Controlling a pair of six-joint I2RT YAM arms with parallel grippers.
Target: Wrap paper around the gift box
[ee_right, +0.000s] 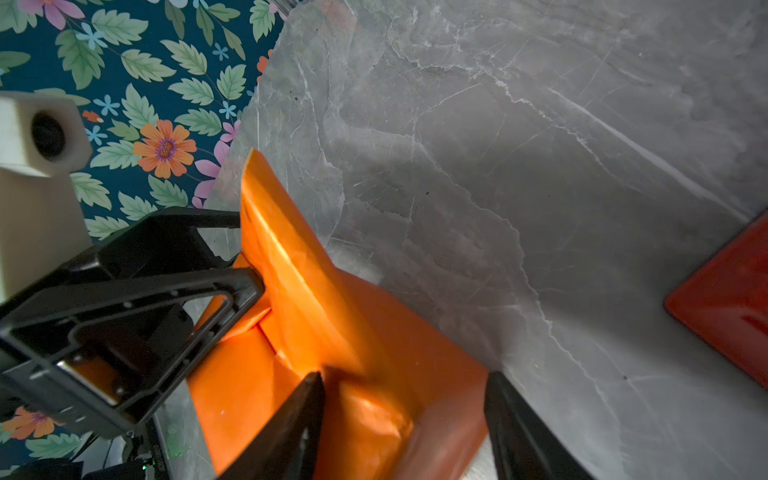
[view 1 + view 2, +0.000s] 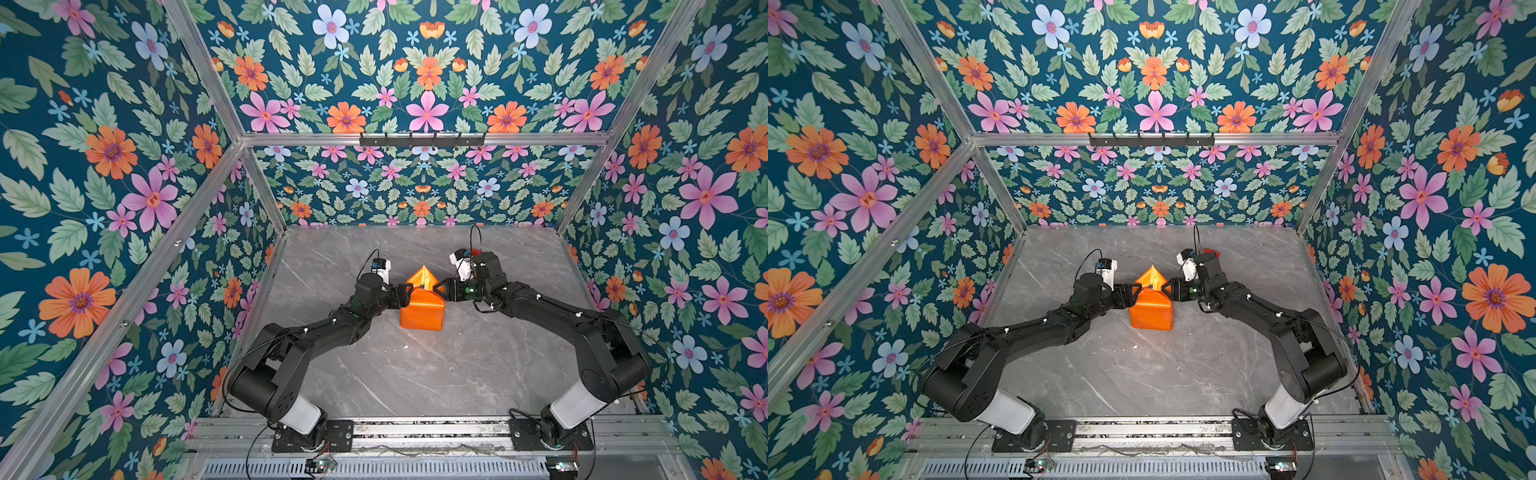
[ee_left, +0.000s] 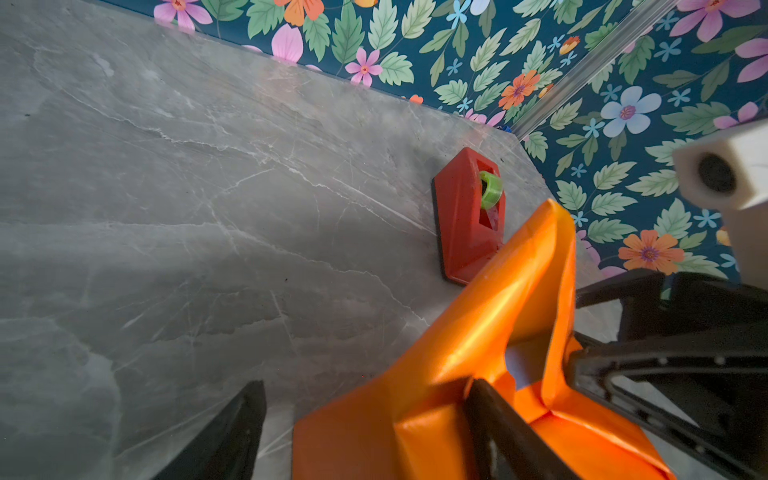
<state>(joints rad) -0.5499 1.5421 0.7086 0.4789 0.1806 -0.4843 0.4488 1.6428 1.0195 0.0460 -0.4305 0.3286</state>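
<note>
Paper (image 2: 420, 311) cloaks the box mid-worktop (image 2: 457, 374), nearer the far edge: light, slick, springy. Left gripper (image 2: 409, 291) and right gripper (image 2: 436, 287) both gape beside its upright flap (image 2: 423, 275); we'd pinch that flap's creases.

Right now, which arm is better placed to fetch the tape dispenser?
Right. The tape dispenser lies just beyond the right gripper, on its side of the paper; the left gripper would have to reach across.

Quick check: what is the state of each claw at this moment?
Left claw: open, its jaws astride a fold of the paper, gripping nothing.
Right claw: open, also astride the paper, gripping nothing.
</note>
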